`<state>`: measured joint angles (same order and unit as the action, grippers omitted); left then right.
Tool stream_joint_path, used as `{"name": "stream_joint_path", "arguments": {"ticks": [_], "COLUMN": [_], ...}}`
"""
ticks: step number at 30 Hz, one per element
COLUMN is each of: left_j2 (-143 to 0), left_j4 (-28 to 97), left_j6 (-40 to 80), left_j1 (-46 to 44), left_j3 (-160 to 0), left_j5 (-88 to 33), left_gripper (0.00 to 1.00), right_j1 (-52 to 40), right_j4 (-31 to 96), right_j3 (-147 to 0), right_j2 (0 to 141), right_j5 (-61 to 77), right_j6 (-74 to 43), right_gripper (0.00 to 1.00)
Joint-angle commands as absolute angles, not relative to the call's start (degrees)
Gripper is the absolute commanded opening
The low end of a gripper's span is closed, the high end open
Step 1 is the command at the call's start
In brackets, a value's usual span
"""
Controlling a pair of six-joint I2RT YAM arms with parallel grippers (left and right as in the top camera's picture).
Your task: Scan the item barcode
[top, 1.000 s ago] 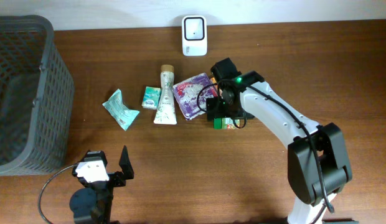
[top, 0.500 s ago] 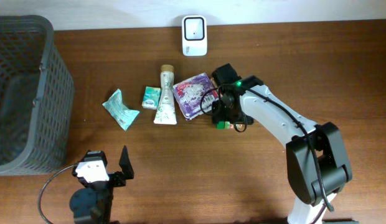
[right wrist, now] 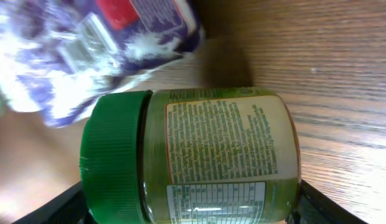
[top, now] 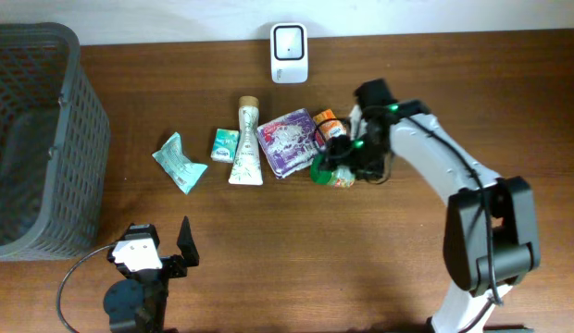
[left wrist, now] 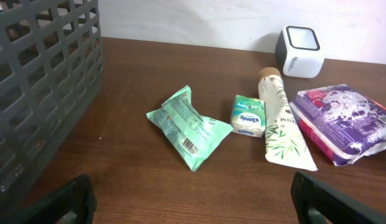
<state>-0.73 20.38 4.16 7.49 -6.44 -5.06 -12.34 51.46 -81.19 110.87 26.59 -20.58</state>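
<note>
Now that my right pincer [right wrist: 192,210] has pinched jar [right wrist: 199,155], grasp done; next, set it down upright on table and let go.

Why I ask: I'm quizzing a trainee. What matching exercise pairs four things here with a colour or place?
Things:
1 scanner
2 jar
3 basket
4 tube

Descriptions:
a grey mesh
b green lid
c white block, apart from the others
d lying between box and purple pack

Pairs: 1-c, 2-b, 3-a, 4-d
</note>
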Motion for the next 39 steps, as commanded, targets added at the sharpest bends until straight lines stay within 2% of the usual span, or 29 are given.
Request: {"name": "stream_joint_path", "arguments": {"ticks": [1, 4, 7, 12, 16, 18, 20, 22, 28, 33, 36, 39], "left_j2": [-0.4, -0.4, -0.4, -0.4, -0.4, -0.4, -0.4, -0.4, -0.4, -0.4, -0.4, -0.4], "left_j4": [20.7, 20.7, 20.7, 20.7, 20.7, 20.7, 20.7, 20.7, 20.7, 20.7, 20.7, 20.7], "left_j6": [4.7, 4.7, 4.7, 4.7, 4.7, 4.7, 4.7, 4.7, 4.7, 4.7, 4.7, 4.7], "left_j1": [7.7, 7.7, 7.7, 7.7, 7.7, 7.7, 7.7, 7.7, 7.7, 7.7, 7.7, 7.7], "left_j3": [-6.3, -6.3, -6.3, -6.3, -6.3, -6.3, -6.3, -6.3, -6.3, -6.3, -6.3, -6.3], "left_j5": [-4.7, -4.7, -4.7, -4.7, -4.7, -4.7, -4.7, -4.7, -4.7, -4.7, -4.7, -4.7], "left_gripper": [0.99, 0.99, 0.99, 0.99, 0.99, 0.99, 0.99, 0.99, 0.99, 0.99, 0.99, 0.99], "right_j1": [-6.8, -4.2, -3.2, -2.1, -0.1, 1.5, 3.2, 4.6, 5.5, 0.1, -5.2, -10.8], "right_j4": [51.5, 51.5, 49.8, 39.3, 39.4, 40.5, 42.5, 45.6, 66.0, 78.8, 80.9, 81.3], "right_j3": [-81.1, -79.6, -76.0, -66.9, -65.8, -65.9, -66.9, -69.1, -86.3, -97.8, -99.2, -98.2], "right_j2": [111.0, 111.0, 111.0, 111.0, 111.0, 111.0, 110.9, 110.9, 110.0, 109.7, 109.6, 109.7], "right_j5": [46.0, 46.4, 46.7, 53.8, 48.8, 44.2, 41.1, 39.5, 22.8, 21.7, 21.3, 14.8], "right_j6": [-12.3, -11.9, -11.1, -12.1, -15.0, -15.9, -15.9, -14.8, -10.7, -4.0, -3.4, -5.6], "right_gripper": [0.75, 0.79, 0.79, 0.79, 0.80, 0.87, 0.95, 0.99, 0.99, 0.99, 0.99, 0.99]}}
